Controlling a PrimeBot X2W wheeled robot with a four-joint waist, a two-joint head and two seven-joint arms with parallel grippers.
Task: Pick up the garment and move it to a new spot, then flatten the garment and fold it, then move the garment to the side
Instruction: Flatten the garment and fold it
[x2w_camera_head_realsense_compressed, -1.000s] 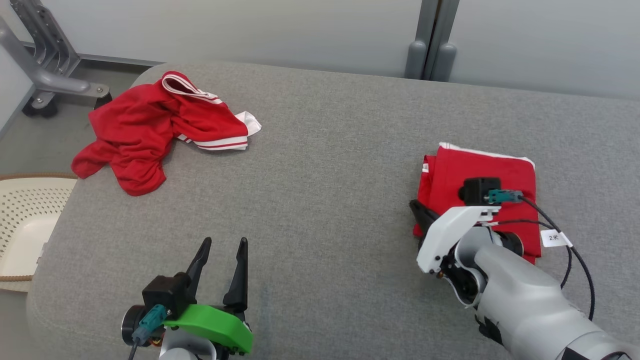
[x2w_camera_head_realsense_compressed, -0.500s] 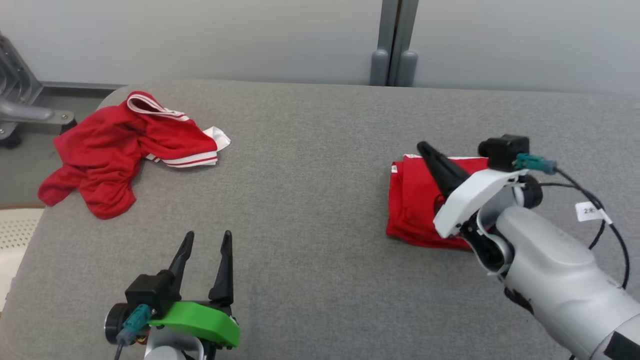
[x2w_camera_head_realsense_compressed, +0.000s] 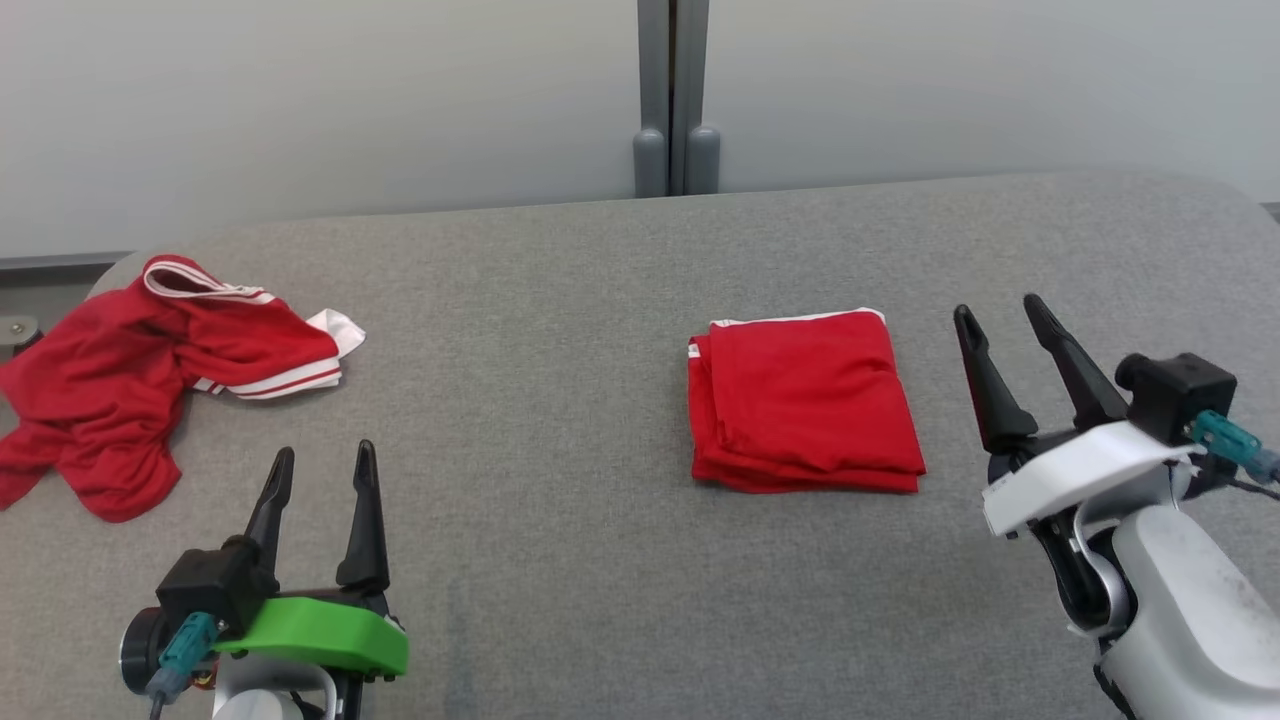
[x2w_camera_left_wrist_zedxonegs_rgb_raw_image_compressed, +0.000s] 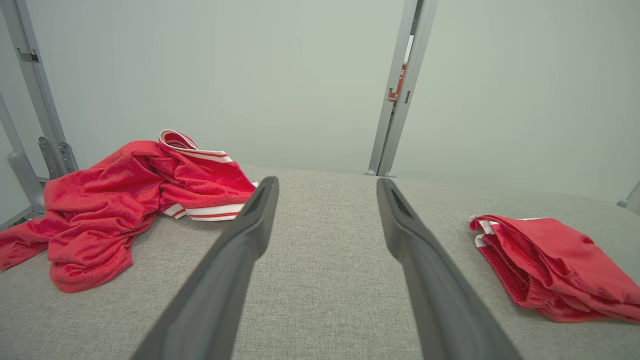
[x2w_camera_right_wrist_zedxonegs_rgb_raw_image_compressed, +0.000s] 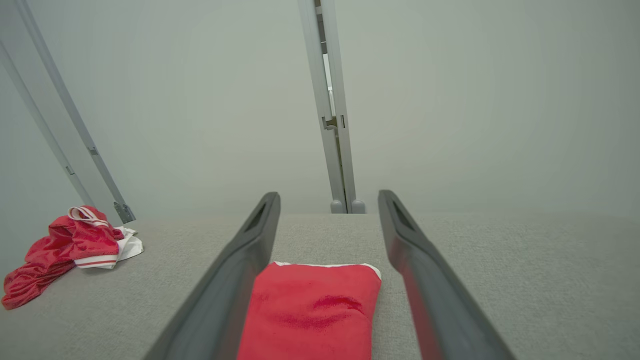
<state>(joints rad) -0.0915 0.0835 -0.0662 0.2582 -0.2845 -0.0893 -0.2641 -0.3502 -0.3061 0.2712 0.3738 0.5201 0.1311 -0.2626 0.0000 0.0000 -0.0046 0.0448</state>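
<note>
Folded red garment (x2w_camera_head_realsense_compressed: 805, 400) lies flat right of centre, with left gripper (x2w_camera_head_realsense_compressed: 325, 450) and right gripper (x2w_camera_head_realsense_compressed: 996, 306) both spread wide, empty.

Left of the folded red garment (x2w_camera_head_realsense_compressed: 805, 400), the grey padded tabletop (x2w_camera_head_realsense_compressed: 520, 420) lies open as far as the crumpled red-and-white garment (x2w_camera_head_realsense_compressed: 150, 380) heaped at the far left edge. Behind the folded garment a bare strip runs to the wall (x2w_camera_head_realsense_compressed: 300, 100) and its grey post (x2w_camera_head_realsense_compressed: 672, 100). Just right of it the right gripper (x2w_camera_head_realsense_compressed: 996, 305) stands in the way, fingers spread.

Test lab (bare partition panels (x2w_camera_head_realsense_compressed: 300, 100))
</note>
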